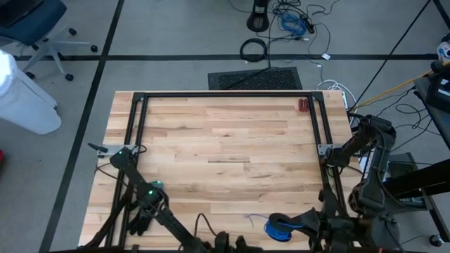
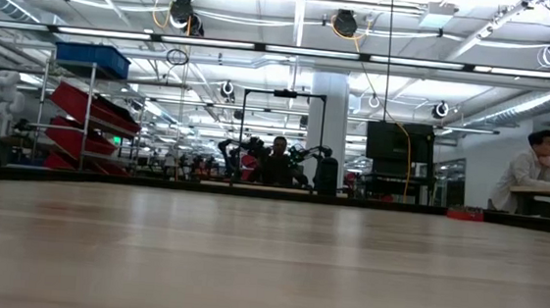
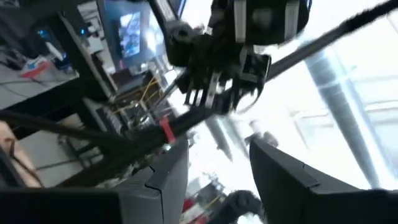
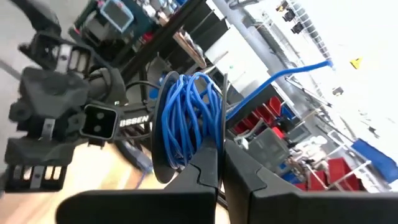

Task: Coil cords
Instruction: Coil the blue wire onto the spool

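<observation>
Coiled wire point(image 4: 189, 121): being held between the right gripper point(image 4: 221, 163) fingers.
Left gripper point(image 3: 214, 168): being kept just beside the right gripper.

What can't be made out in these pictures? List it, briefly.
- Blue wire coil: in the high view it sits at the bottom edge, partly covered by the right hand. Its loops are too small to count.
- Left hand: its wrist view is blurred and points away from the table, and the high view loses it among dark arm parts.
- Low view: shows only the bare table, with no wire and no hands.
- Red thing at the far edge: too small to identify.
</observation>
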{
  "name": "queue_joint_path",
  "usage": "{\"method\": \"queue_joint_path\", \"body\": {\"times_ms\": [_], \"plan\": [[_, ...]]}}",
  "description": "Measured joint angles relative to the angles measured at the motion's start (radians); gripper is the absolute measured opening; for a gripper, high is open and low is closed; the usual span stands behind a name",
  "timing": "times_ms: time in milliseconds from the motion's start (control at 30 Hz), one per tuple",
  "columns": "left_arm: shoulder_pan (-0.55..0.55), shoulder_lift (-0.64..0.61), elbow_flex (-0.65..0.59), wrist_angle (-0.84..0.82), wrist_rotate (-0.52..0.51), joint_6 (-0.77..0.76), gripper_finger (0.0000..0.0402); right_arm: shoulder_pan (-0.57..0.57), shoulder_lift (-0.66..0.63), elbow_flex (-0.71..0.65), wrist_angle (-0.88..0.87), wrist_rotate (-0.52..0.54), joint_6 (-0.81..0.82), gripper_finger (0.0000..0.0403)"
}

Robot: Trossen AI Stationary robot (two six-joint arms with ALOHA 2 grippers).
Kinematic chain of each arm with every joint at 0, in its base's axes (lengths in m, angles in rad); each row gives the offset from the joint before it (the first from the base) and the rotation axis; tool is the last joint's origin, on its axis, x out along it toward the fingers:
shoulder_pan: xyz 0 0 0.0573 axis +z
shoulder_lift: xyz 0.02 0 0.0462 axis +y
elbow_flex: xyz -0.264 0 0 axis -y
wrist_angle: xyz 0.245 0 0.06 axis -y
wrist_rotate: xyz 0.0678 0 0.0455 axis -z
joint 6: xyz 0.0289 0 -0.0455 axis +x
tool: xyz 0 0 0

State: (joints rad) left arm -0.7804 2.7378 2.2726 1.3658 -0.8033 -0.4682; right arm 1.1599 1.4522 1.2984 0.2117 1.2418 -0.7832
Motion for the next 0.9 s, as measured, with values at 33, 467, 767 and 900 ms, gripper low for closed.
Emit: {"method": "queue_joint_path", "body": {"times_ms": [33, 467, 767, 900], "plan": [[0.002, 0.003, 0.0, 0.022, 0.001, 0.001, 0.0175, 0.007, 0.001, 0.0, -0.015, 0.014, 0.001, 0.0], [0.044, 0.003, 0.007, 0.15, 0.005, 0.01, 0.0175, 0.112, 0.001, 0.0, -0.066, 0.009, -0.032, 0.0], [0.065, 0.003, 0.007, 0.156, 0.006, 0.068, 0.0175, 0.154, 0.017, 0.0, -0.067, 0.009, 0.023, 0.0], [0.074, 0.003, 0.007, 0.168, 0.006, 0.09, 0.0175, 0.158, 0.019, 0.0, -0.068, -0.036, 0.065, 0.0]]}}
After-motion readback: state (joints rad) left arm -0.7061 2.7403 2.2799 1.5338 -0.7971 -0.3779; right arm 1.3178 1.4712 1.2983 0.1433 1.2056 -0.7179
